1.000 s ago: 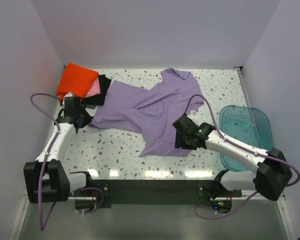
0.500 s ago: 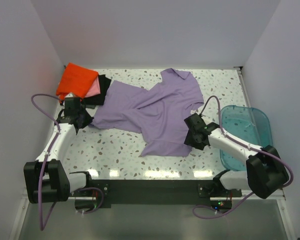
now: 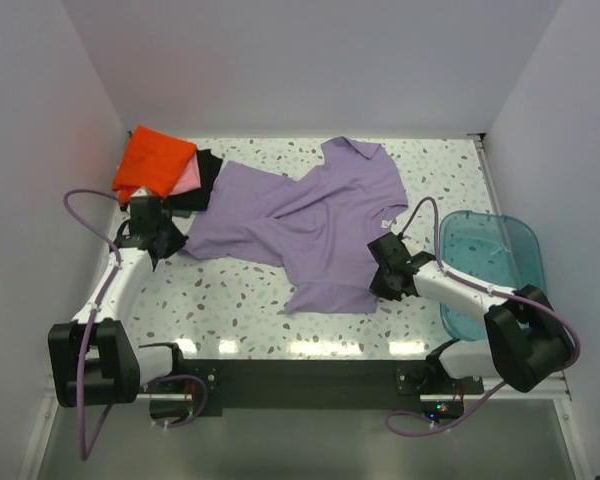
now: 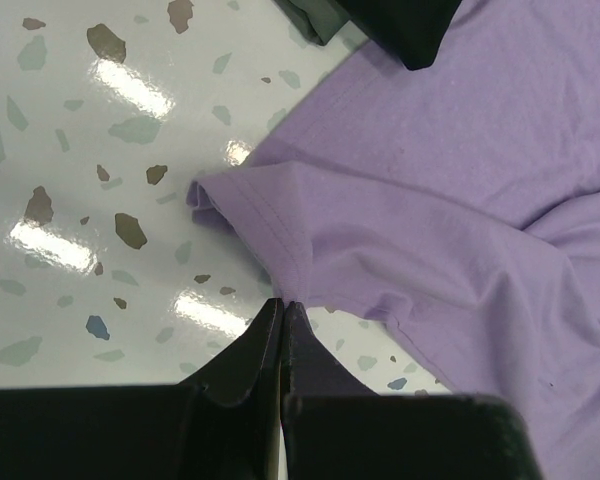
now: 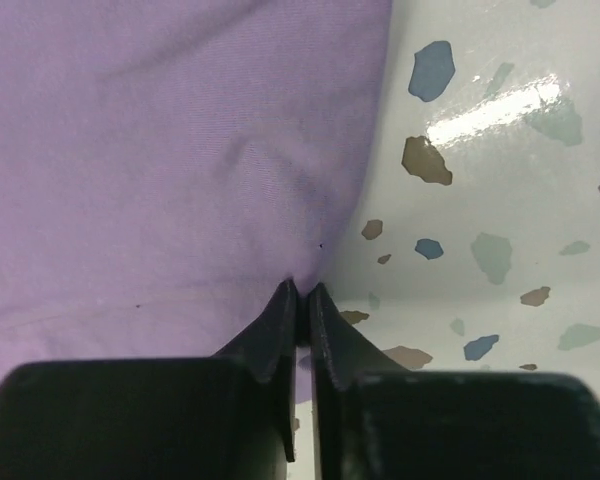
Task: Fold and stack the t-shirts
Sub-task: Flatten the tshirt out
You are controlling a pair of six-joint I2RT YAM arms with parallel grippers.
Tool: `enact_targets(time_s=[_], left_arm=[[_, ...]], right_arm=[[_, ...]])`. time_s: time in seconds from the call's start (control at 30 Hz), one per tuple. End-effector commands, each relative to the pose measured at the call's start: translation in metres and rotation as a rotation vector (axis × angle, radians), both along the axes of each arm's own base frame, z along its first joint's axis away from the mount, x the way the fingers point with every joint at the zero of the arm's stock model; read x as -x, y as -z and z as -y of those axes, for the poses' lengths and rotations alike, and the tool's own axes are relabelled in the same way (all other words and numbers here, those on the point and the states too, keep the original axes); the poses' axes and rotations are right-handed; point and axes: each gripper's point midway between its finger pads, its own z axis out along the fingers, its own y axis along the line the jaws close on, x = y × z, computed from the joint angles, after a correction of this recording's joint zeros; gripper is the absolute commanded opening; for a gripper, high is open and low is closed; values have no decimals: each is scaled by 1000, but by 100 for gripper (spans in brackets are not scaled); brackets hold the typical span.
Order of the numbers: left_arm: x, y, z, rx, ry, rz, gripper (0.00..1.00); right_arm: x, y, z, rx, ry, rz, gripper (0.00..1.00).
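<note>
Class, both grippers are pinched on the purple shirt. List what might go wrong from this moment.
1. The left gripper and right gripper each pinch only the very edge of the lavender shirt at their fingertips, so the cloth may slip free when lifted.
2. The shirt's far-left corner touches the black shirt in the folded pile topped by the orange shirt; pulling could drag that pile askew.
3. The shirt lies wrinkled, so a fold may trap creases.
</note>
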Motion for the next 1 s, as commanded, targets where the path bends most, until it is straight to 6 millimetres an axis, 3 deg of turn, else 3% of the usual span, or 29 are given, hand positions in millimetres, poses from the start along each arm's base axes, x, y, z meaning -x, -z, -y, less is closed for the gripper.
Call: enact_targets(time_s=[0.0, 0.03, 0.13, 0.17, 0.2, 0.27, 0.3, 0.37, 0.4, 0.47, 0.5, 0.57, 0.6, 0.63, 0.67, 0.7, 0.73, 0.77, 0.8, 0.9, 0.97], left_arm=[[-7, -12, -3, -11, 5, 54, 0], [-7, -15, -3, -13, 6, 59, 0], [-9, -26, -1, -14, 24, 88, 0], [-10, -29, 0, -15, 31, 99, 0], [-11, -36, -1, -18, 33, 112, 0], [-9, -48, -1, -26, 36, 139, 0], [-11, -58, -2, -33, 38, 162, 0], [-9, -80, -1, -43, 43, 209, 0], [-7, -95, -1, -44, 45, 249, 0], [-2, -115, 1, -44, 47, 285, 0], [-3, -137, 1, -41, 44, 333, 0], [6, -183, 3, -40, 42, 443, 0], [11, -199, 4, -41, 36, 475, 0], [22, -216, 4, -44, 33, 510, 0], [28, -248, 5, -45, 30, 579, 0], [36, -267, 6, -46, 32, 623, 0], [43, -277, 7, -44, 27, 631, 0], [52, -308, 9, -41, 27, 699, 0], [57, -322, 11, -36, 32, 729, 0], [71, -372, 14, -26, 34, 829, 0], [79, -403, 15, -24, 32, 897, 0]], right_arm=[[-14, -6, 2, 17, 34, 44, 0], [-17, -13, 3, 26, 29, 57, 0], [-36, -62, 8, 54, 11, 158, 0], [-36, -75, 18, 98, 16, 172, 0], [-48, -113, 17, 86, 3, 260, 0], [-50, -147, 28, 116, 6, 314, 0], [-59, -181, 33, 119, 9, 387, 0], [-55, -217, 43, 128, -3, 446, 0], [-59, -253, 47, 118, 20, 521, 0], [-53, -286, 54, 114, 23, 583, 0], [-52, -317, 56, 96, 24, 650, 0], [-43, -348, 62, 82, 28, 713, 0], [-38, -378, 65, 63, 27, 778, 0], [-33, -392, 67, 55, 21, 806, 0], [-28, -401, 71, 60, 17, 813, 0], [-19, -431, 77, 46, 23, 877, 0], [-14, -442, 80, 45, 25, 902, 0], [-10, -449, 84, 62, 14, 908, 0], [-1, -473, 89, 44, 25, 966, 0], [15, -509, 97, 30, 11, 1059, 0], [17, -521, 98, 38, -6, 1089, 0]])
